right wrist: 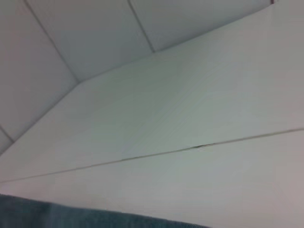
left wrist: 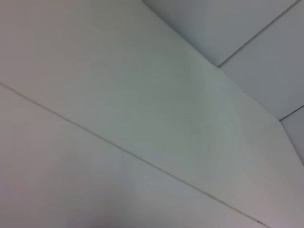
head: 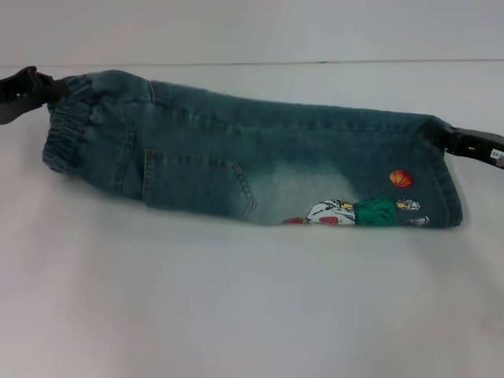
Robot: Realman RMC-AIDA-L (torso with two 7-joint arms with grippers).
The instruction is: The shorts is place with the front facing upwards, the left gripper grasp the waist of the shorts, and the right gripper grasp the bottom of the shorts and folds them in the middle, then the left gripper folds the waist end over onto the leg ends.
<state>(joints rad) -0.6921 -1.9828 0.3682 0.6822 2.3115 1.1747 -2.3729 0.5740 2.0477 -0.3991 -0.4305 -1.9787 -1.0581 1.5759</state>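
Head view alone: grippers gripping shorts.

Head camera looks down, close on the shorts; both wrist cameras face white panels, the right's edge sharing denim.

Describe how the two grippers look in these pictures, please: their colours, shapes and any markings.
Only the head view shows them, each partly. The left gripper is all black, blocky and angular, with no visible label. The right gripper is also black and boxy, with a small white label carrying dark print near the picture's edge. No cables or arm casings are visible. The wrist views show neither gripper.
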